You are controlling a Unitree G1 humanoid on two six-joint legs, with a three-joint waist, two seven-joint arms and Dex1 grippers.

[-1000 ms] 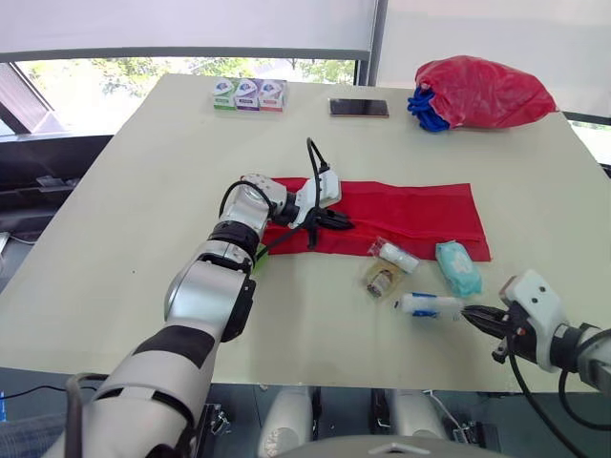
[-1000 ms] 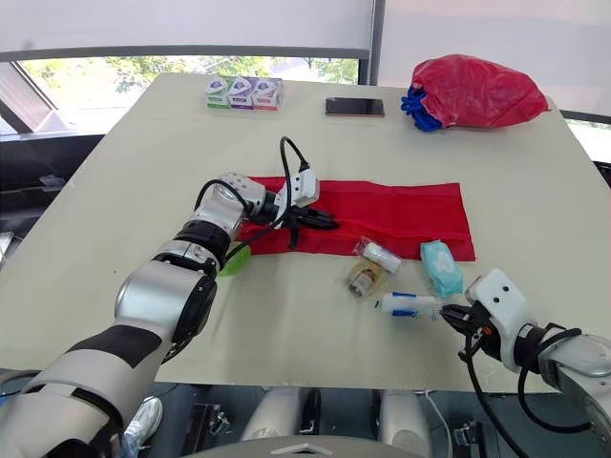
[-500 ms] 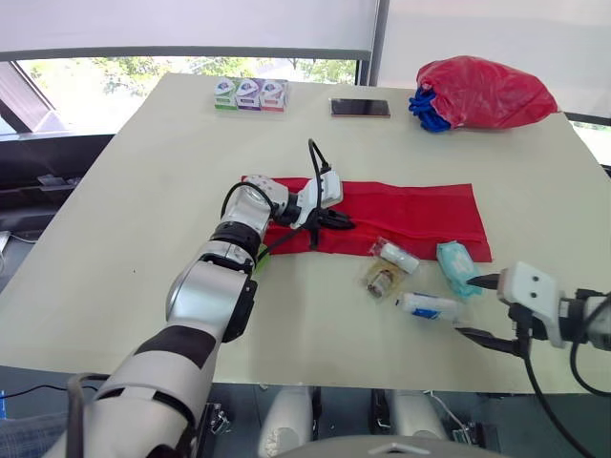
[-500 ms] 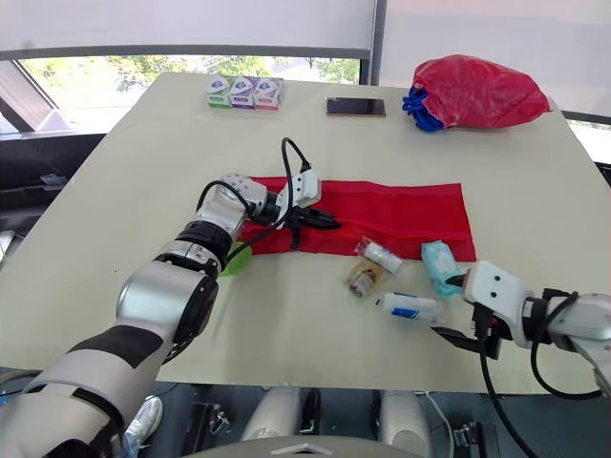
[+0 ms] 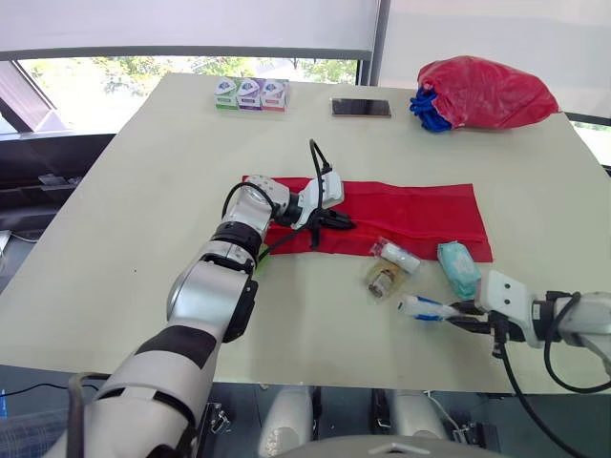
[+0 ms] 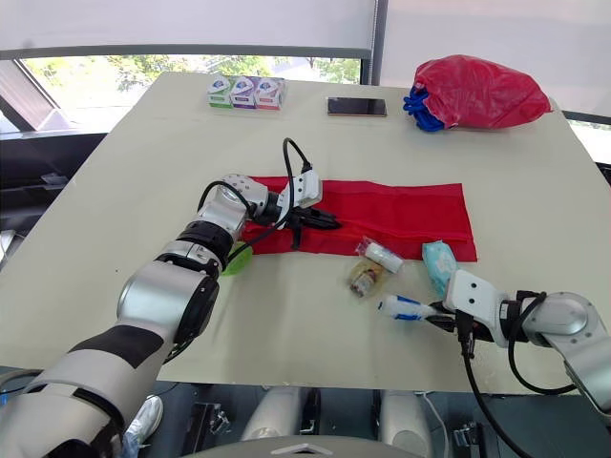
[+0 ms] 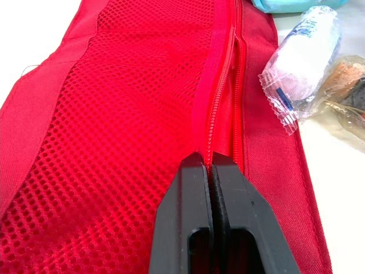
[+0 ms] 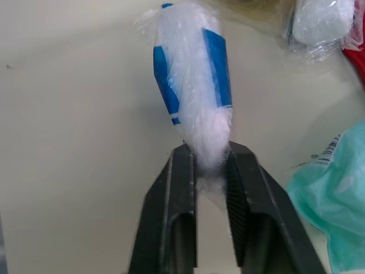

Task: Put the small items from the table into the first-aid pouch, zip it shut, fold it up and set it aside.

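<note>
The red first-aid pouch (image 5: 410, 215) lies unfolded flat mid-table. My left gripper (image 5: 346, 223) rests on its left part, shut on the raised zipper strip (image 7: 219, 114) beside the mesh pocket. Near the front edge lies a blue-and-white wrapped packet (image 5: 423, 306); my right gripper (image 5: 460, 316) is shut on its crimped end (image 8: 210, 149), the packet touching the table. Between pouch and packet lie a white gauze roll in clear wrap (image 5: 396, 255), a brown item in clear wrap (image 5: 383, 279) and a teal wipes pack (image 5: 458, 268).
A red bag with blue gloves (image 5: 482, 93) sits at the back right. A phone (image 5: 361, 108) and three small boxes (image 5: 250, 93) line the far edge. A green object (image 6: 232, 260) peeks from under my left forearm. The table's front edge (image 5: 315, 382) is close to my right gripper.
Half a second ago my right gripper stood open to the right of the blue-and-white packet; now it has moved in and shut on the packet's end. The left gripper stays put.
</note>
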